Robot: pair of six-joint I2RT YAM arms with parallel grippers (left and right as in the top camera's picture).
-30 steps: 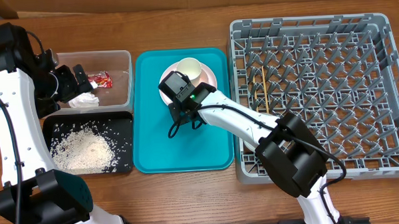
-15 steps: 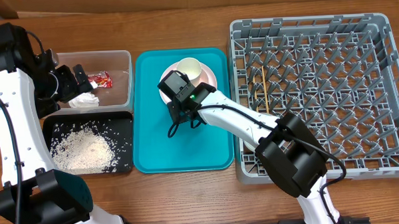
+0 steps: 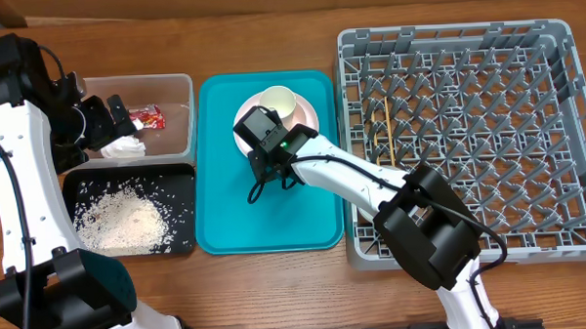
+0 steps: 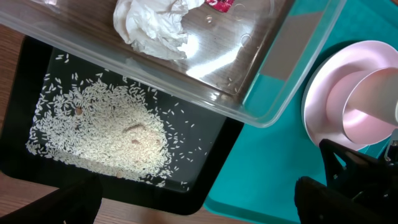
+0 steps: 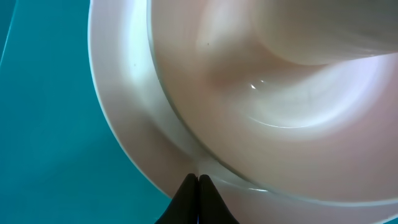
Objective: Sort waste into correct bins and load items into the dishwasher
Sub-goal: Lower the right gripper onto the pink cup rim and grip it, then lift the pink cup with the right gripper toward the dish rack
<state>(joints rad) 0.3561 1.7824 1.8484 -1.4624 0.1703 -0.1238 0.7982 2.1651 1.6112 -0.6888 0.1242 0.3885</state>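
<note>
A light pink plate (image 3: 312,112) on the teal tray (image 3: 275,214) holds a bowl (image 4: 339,102) with a small cup (image 3: 283,100) in it. My right gripper (image 3: 260,123) is shut, its tips (image 5: 198,179) touching the plate (image 5: 134,134) at the bowl's rim (image 5: 186,134). My left gripper (image 4: 199,199) is open and empty, above the clear tub (image 3: 184,108) and black tray (image 3: 182,188). The napkin (image 3: 124,147) and red wrapper (image 3: 151,118) lie in the tub. Rice (image 3: 119,217) lies in the black tray. Chopsticks (image 3: 388,132) lie in the grey rack (image 3: 471,236).
The rack fills the right side of the wooden table. The teal tray sits between it and the two bins on the left. The right arm stretches across the teal tray from the lower right.
</note>
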